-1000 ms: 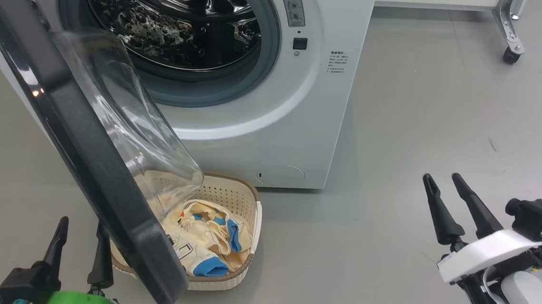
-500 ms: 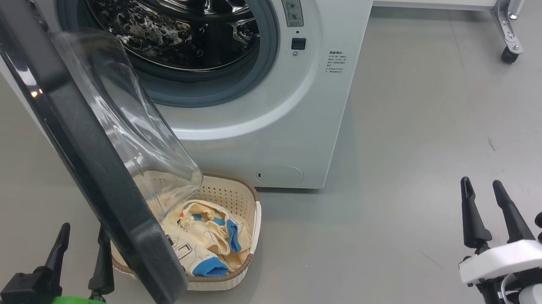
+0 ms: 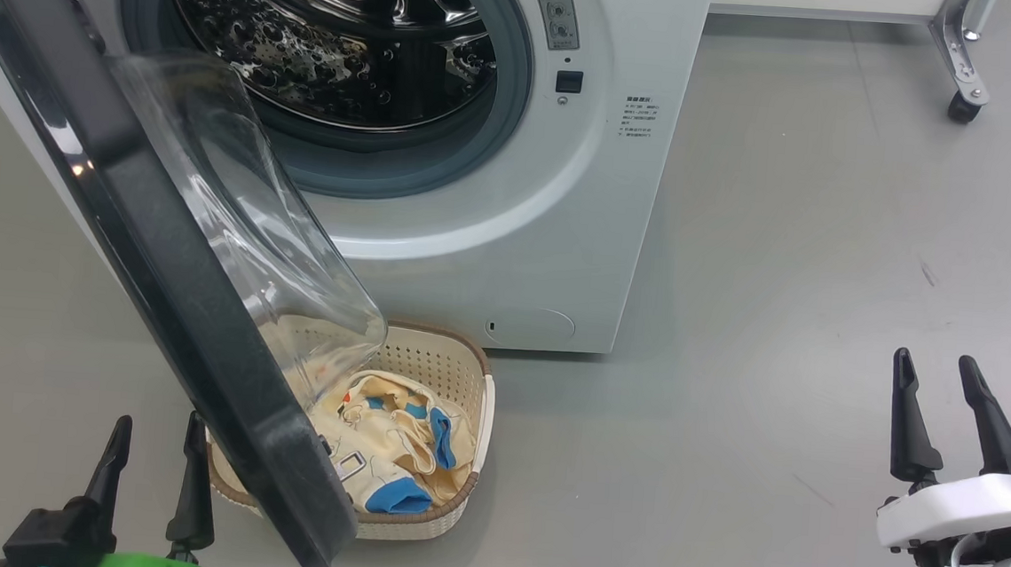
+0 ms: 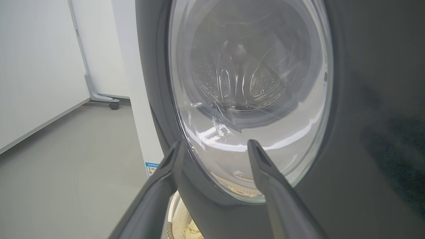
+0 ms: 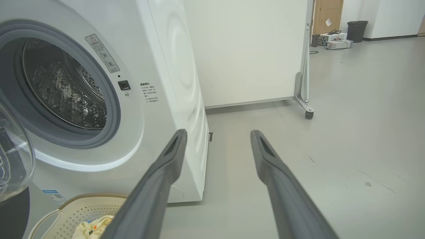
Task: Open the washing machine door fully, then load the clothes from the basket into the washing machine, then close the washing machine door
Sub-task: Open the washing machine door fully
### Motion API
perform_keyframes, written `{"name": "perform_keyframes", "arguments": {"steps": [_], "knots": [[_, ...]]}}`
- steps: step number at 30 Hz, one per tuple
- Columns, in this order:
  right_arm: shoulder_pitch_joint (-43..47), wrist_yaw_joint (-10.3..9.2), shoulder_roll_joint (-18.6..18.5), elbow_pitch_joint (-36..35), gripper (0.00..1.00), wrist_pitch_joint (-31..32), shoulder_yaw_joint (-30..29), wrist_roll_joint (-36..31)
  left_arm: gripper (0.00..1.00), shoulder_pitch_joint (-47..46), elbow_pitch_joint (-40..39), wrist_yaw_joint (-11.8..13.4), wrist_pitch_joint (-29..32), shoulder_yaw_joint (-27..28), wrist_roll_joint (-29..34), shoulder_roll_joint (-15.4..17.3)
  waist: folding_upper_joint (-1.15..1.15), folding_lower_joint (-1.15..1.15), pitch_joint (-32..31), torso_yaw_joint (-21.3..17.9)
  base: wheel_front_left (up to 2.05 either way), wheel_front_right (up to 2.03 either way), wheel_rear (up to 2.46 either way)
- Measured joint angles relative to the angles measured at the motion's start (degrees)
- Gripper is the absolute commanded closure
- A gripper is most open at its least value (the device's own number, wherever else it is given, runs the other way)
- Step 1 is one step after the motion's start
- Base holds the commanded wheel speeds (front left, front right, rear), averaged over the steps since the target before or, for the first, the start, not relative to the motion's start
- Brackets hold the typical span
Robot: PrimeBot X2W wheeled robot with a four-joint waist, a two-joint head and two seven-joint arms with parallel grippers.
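The white washing machine (image 3: pixel 509 230) has its porthole uncovered, and the steel drum (image 3: pixel 327 31) is visible inside. Its door (image 3: pixel 161 250), black-rimmed with bulging clear glass, hangs open toward me and overhangs the basket (image 3: pixel 463 378). In the basket lie the cream clothes (image 3: pixel 387 453) with blue cuffs. My left gripper (image 3: pixel 157 433) stands open at the lower left, just outside the door's outer face (image 4: pixel 365 99). My right gripper (image 3: pixel 936 362) is open at the lower right, over bare floor, far from the basket. The right wrist view shows the machine (image 5: pixel 159 83) and the basket's rim (image 5: pixel 89 199).
The floor is grey. A white panel on a caster frame (image 3: pixel 960 75) stands behind the machine to the right, also seen as a wheeled foot (image 5: pixel 307 111). A dark bin and boxes (image 5: pixel 345 33) sit far off by a wall.
My right gripper has drawn back to the right and lower in the head view. The camera has shifted slightly. The left gripper, door and basket have stayed put.
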Motion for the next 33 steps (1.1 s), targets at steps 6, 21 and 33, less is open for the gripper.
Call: {"name": "perform_keyframes", "arguments": {"steps": [6, 21, 33], "knots": [[1.7, 0.01, 1.2, -0.7, 0.0, 0.0, -2.4, -4.4, 0.0, 0.0, 0.1, 0.0, 0.0, -0.1, 0.0, 0.0, 0.0, 0.0, -0.1, 0.3, 0.0, 0.0, 0.0], [6.0, 0.47, 5.5, -0.7, 0.0, 0.0, -6.2, -9.0, 0.0, 0.3, 0.9, 0.0, 0.0, -0.2, 0.5, 0.0, 0.0, 0.0, -1.2, 0.6, 0.0, 0.0, 0.0], [7.6, 1.29, 7.9, -0.8, 0.0, 0.0, -7.9, -11.3, 0.0, 1.4, 0.9, -0.2, 0.0, -0.2, 0.5, 0.0, 0.0, 0.0, -1.7, 0.4, 0.0, 0.0, 0.0]]}}
